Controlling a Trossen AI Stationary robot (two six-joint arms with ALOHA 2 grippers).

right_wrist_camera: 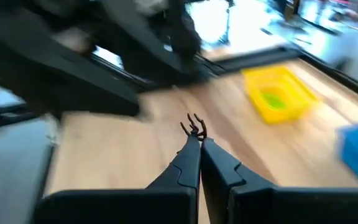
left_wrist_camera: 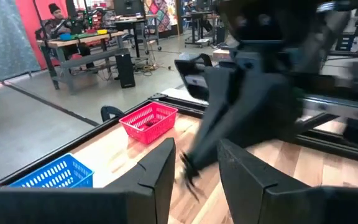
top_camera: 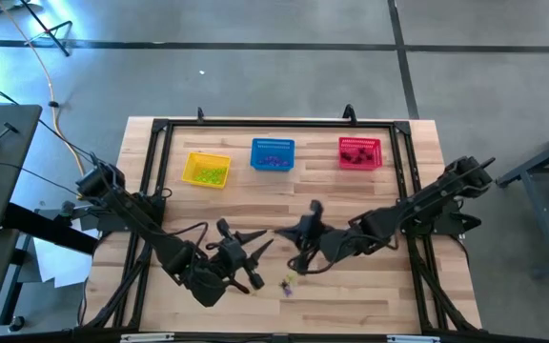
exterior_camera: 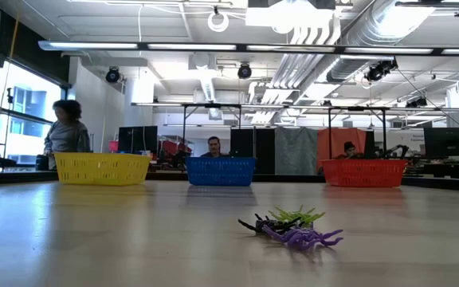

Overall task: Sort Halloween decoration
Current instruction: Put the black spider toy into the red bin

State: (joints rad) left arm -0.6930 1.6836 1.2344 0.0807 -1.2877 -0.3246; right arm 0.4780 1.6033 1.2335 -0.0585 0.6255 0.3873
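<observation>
Right claw (right_wrist_camera: 199,138): fingers pressed together on a small black spider trinket (right_wrist_camera: 193,127), whose legs stick out past the fingertips. In the high view this claw (top_camera: 305,227) sits over the middle of the counter (top_camera: 370,291), just right of centre.
Left claw (left_wrist_camera: 194,165): fingers spread apart with a clear gap, nothing between them. In the high view it (top_camera: 255,250) is over the near-centre of the counter, close beside the right claw.
Loose trinkets: a small cluster (exterior_camera: 292,226) lies on the counter near its front edge, with black, yellow-green and purple pieces touching or overlapping. From above the same cluster (top_camera: 288,284) sits just in front of the two claws, between them.
Yellow basket (top_camera: 206,170): back left of the counter, with yellow-green pieces inside.
Blue basket (top_camera: 273,154): back centre, with purple pieces inside.
Red basket (top_camera: 359,152): back right, with dark pieces inside.
Basket spacing: the three stand in a row along the far side, well apart from the loose cluster.
Low view: shows the baskets upright, yellow (exterior_camera: 102,168), blue (exterior_camera: 221,171), red (exterior_camera: 364,172); neither claw enters this view.
Room behind: a person (exterior_camera: 68,131) stands beyond the yellow basket; others are seated farther back.
</observation>
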